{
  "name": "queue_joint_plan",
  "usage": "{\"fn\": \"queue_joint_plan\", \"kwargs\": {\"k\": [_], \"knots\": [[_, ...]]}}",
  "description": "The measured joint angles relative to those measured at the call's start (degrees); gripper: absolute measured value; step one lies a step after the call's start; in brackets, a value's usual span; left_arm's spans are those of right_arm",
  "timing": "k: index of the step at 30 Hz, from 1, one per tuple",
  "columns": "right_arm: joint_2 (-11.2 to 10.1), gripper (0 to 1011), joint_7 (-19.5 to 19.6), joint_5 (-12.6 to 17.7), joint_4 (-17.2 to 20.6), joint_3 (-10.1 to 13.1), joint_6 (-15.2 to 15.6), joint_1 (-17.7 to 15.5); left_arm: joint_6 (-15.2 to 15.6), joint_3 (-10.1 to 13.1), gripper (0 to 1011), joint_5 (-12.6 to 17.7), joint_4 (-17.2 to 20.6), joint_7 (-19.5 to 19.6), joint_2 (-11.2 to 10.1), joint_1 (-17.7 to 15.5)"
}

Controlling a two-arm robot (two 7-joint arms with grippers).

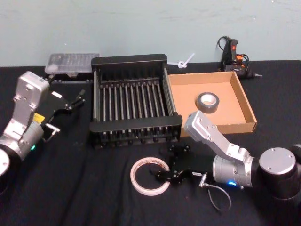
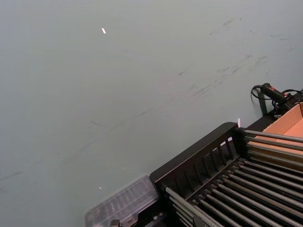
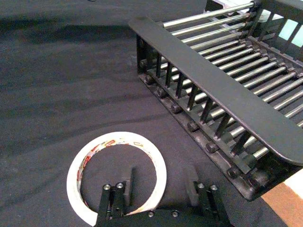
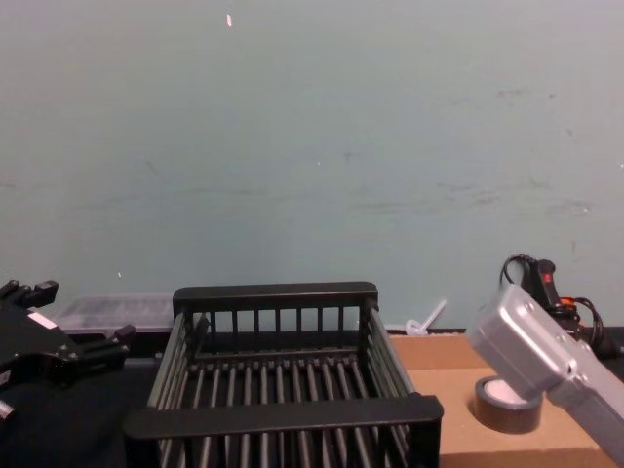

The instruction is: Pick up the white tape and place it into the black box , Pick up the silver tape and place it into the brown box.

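On the black tablecloth (image 1: 70,188), the right gripper (image 3: 158,187), fingers spread, straddles the flat white tape's (image 3: 116,175) right rim just before the black box (image 1: 134,101); closing shallow could let the thin ring slip.

Table (image 1: 70,188): covered in matt black cloth, faint creases. Black box (image 1: 129,60): matt black plastic rails and slats; bottom bars look like shiny bare metal. Brown box (image 1: 247,101): plain matt cardboard. White tape (image 1: 149,176): smooth, slightly glossy, printed paper-like core. Silver tape (image 1: 208,101): dull grey sheen. Right end effector (image 1: 165,170): matt black; arm links brushed silver metal.
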State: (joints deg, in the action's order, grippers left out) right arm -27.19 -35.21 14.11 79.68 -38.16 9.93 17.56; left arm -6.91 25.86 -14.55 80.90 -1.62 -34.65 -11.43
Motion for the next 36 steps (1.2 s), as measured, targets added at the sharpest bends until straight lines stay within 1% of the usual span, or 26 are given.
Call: {"fn": "queue_joint_plan", "kwargs": {"k": [1, 3, 4, 6, 7, 8, 9, 11, 12, 13, 14, 15, 18, 24, 30, 36], "knots": [[0.0, 687, 0.0, 0.0, 0.0, 0.0, 0.0, 0.0, 0.0, 0.0, 1002, 0.0, 0.0, 0.0, 0.0, 0.0], [0.0, 648, 0.0, 0.0, 0.0, 0.0, 0.0, 0.0, 0.0, 0.0, 1001, 0.0, 0.0, 0.0, 0.0, 0.0], [0.0, 591, 0.0, 0.0, 0.0, 0.0, 0.0, 0.0, 0.0, 0.0, 1001, 0.0, 0.0, 0.0, 0.0, 0.0], [0.0, 531, 0.0, 0.0, 0.0, 0.0, 0.0, 0.0, 0.0, 0.0, 1002, 0.0, 0.0, 0.0, 0.0, 0.0], [0.0, 531, 0.0, 0.0, 0.0, 0.0, 0.0, 0.0, 0.0, 0.0, 1002, 0.0, 0.0, 0.0, 0.0, 0.0], [0.0, 473, 0.0, 0.1, 0.0, 0.0, 0.0, 0.0, 0.0, 0.0, 1001, 0.0, 0.0, 0.0, 0.0, 0.0], [0.0, 446, 0.0, 0.1, 0.0, 0.0, 0.0, 0.0, 0.0, 0.0, 1001, 0.0, 0.0, 0.0, 0.0, 0.0], [0.0, 360, -0.1, 0.1, 0.0, 0.0, 0.0, 0.0, 0.0, 0.0, 1001, 0.0, 0.0, 0.0, 0.0, 0.0], [0.0, 329, -0.1, 0.1, 0.0, 0.0, 0.0, 0.0, 0.0, 0.0, 1001, 0.0, 0.0, 0.0, 0.0, 0.0], [0.0, 329, -0.1, 0.1, 0.0, 0.0, 0.0, 0.0, 0.0, 0.0, 1001, 0.0, 0.0, 0.0, 0.0, 0.0], [0.0, 256, -0.1, 0.1, 0.0, 0.0, 0.0, 0.0, 0.0, 0.0, 1001, 0.0, 0.0, 0.0, 0.0, 0.0], [0.0, 242, -0.1, 0.1, 0.0, 0.0, 0.0, 0.0, 0.0, 0.0, 1001, 0.0, 0.0, 0.0, 0.0, 0.0], [0.0, 149, -0.1, 0.1, 0.0, 0.0, 0.0, 0.0, 0.0, 0.0, 1001, 0.0, 0.0, 0.0, 0.0, 0.0], [0.0, 103, -0.1, 0.1, 0.0, 0.0, 0.0, 0.0, 0.0, 0.0, 1001, 0.0, 0.0, 0.0, 0.0, 0.0], [-0.2, 96, -1.0, 0.6, 0.2, 0.3, -0.1, -0.1, 0.0, 0.0, 1002, 0.0, 0.0, 0.0, 0.0, 0.0], [-1.2, 96, -1.7, 1.5, 2.0, 0.9, -0.9, -0.5, 0.0, 0.0, 1001, 0.0, 0.0, 0.0, 0.0, 0.0]]}}
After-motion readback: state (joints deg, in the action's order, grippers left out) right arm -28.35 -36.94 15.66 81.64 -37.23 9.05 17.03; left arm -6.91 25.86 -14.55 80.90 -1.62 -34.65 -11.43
